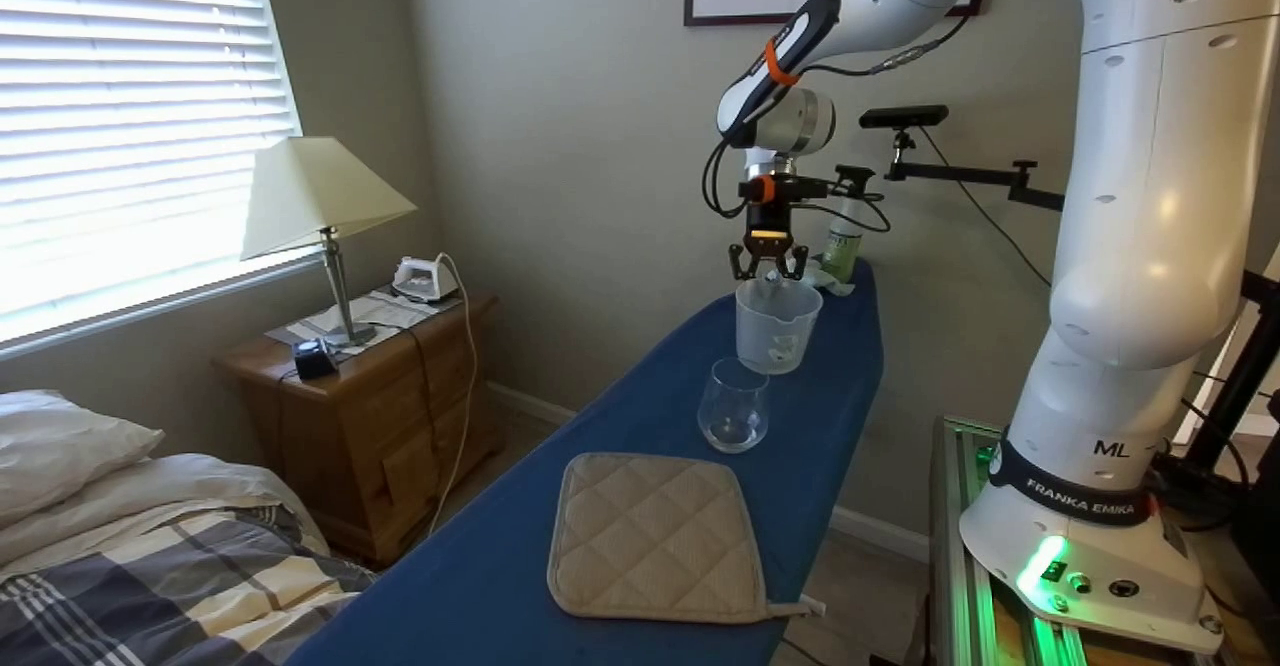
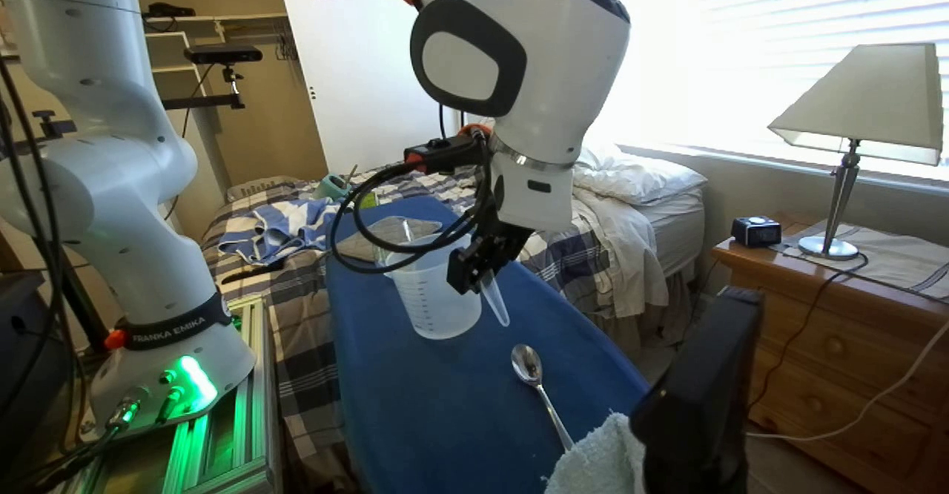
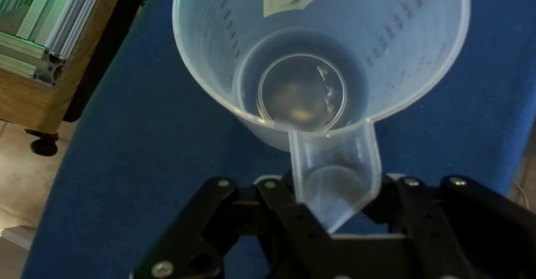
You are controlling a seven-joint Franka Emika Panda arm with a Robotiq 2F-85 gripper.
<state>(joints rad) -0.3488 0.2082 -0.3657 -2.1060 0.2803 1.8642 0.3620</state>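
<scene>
A translucent plastic pitcher [image 1: 778, 331] with measuring marks stands upright on the blue ironing board [image 1: 510, 566]. It also shows in an exterior view [image 2: 437, 303] and, from above, in the wrist view [image 3: 412, 57]. My gripper [image 1: 768, 274] points down at its handle [image 3: 335, 166], with one finger on each side. The fingers look spread, close to or touching the handle's edges. In an exterior view the handle's lower end [image 2: 495, 303] hangs below the fingers. A clear stemless glass [image 1: 733, 408] stands beside the pitcher. A metal spoon [image 2: 528, 366] lies on the board.
A beige quilted pot holder [image 1: 655, 536] lies on the board. A spray bottle [image 1: 844, 238] and a white cloth [image 2: 602, 458] are at the board's narrow end. A nightstand [image 1: 400, 416] with lamp [image 1: 325, 196] and iron [image 1: 425, 278], and a bed [image 1: 180, 546], stand nearby.
</scene>
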